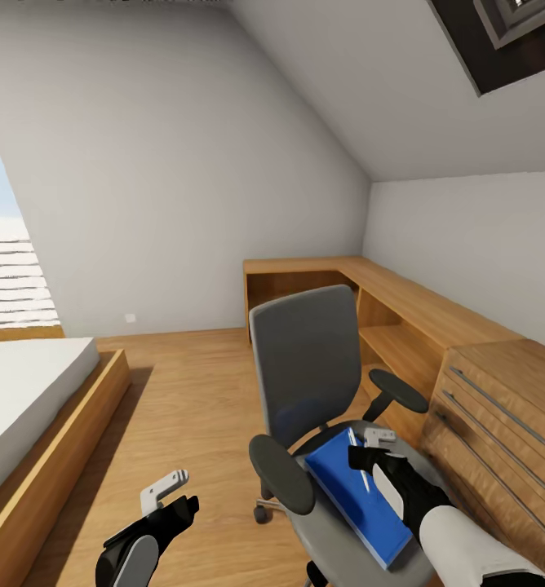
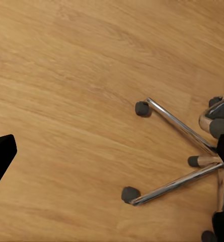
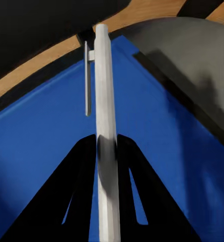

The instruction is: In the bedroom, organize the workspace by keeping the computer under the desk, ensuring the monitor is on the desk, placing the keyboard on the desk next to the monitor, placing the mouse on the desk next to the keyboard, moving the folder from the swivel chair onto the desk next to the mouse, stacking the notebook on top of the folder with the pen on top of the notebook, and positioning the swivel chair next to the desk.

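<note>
Right claw [image 3: 107,166] clamped on pen [image 3: 104,101] above folder [image 1: 358,497] on swivel chair [image 1: 305,367]; left claw [image 1: 175,489] state unclear

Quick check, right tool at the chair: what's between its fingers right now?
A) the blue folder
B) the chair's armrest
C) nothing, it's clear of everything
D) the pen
D: the right wrist view shows the pale pen running between the two dark fingers of the right tool, with the blue folder lying beneath on the swivel chair seat.
</note>
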